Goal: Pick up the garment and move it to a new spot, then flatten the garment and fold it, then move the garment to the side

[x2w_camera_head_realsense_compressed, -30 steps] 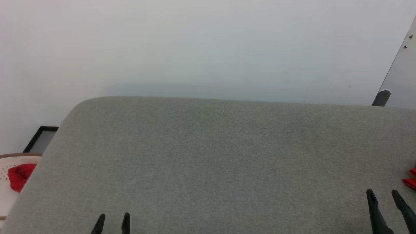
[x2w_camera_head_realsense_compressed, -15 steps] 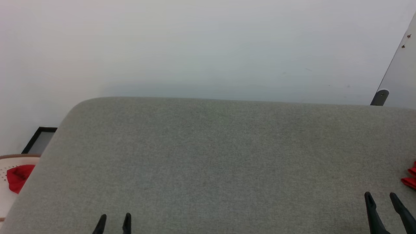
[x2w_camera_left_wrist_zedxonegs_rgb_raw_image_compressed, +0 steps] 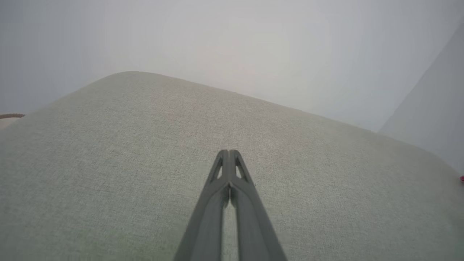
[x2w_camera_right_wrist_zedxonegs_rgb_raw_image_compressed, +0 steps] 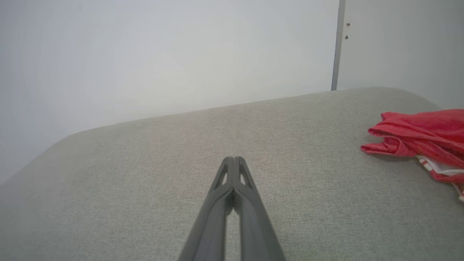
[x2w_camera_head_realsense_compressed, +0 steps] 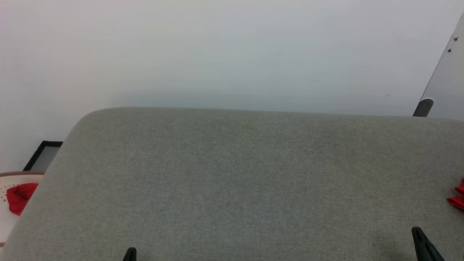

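Garment (x2w_camera_right_wrist_zedxonegs_rgb_raw_image_compressed: 424, 136), a red jersey with a strip of white-and-red trim showing, lies crumpled near the right-hand end of the grey fabric-covered worktop (x2w_camera_head_realsense_compressed: 232, 181), with just a sliver of it at the right edge of the head view. Both pincers are pressed fully together with nothing between the fingers: the left pincer (x2w_camera_left_wrist_zedxonegs_rgb_raw_image_compressed: 229, 153) reaches over bare fabric at the lower left, and the right pincer (x2w_camera_right_wrist_zedxonegs_rgb_raw_image_compressed: 233, 159) points over bare fabric with the garment off to its right, apart from it. Beyond the worktop's left end a small red cloth (x2w_camera_head_realsense_compressed: 20, 195) sits in a pale basket (x2w_camera_head_realsense_compressed: 20, 174).
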You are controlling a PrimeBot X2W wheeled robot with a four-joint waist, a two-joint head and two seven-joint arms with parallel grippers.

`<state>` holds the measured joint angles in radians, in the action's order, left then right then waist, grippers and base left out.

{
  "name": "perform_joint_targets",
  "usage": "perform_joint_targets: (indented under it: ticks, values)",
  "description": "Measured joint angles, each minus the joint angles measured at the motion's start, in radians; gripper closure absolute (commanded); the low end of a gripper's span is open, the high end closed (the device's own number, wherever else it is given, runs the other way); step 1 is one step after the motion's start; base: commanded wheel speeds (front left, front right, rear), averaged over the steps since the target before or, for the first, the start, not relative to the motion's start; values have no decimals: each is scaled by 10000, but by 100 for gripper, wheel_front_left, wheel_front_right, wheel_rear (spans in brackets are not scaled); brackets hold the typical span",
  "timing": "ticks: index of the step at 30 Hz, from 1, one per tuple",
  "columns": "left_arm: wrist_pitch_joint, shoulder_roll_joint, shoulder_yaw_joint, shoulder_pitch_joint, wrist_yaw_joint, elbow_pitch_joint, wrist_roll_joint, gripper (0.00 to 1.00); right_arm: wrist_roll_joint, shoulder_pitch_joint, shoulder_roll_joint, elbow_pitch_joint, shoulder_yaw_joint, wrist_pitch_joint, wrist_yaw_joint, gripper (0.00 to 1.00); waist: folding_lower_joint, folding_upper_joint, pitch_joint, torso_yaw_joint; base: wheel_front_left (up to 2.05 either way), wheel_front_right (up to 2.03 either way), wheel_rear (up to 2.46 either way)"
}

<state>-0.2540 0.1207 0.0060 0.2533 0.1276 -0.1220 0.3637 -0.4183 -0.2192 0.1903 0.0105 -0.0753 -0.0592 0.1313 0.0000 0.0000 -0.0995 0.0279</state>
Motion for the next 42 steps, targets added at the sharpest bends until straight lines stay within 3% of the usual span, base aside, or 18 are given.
perform_joint_targets:
  ticks: [20, 42]
  values:
    - [934, -186, 265, -818, 0, -326, 3175, 100, -3007, 691, -345, 589, -81, 433, 0, 100, 0, 0, 165, -44, 0, 0, 0]
    - [1749, -330, 506, -1615, 0, -604, 5921, 100, -5670, 1442, -662, 1127, -163, 817, -2, 100, 0, 0, 346, -93, 0, 0, 0]
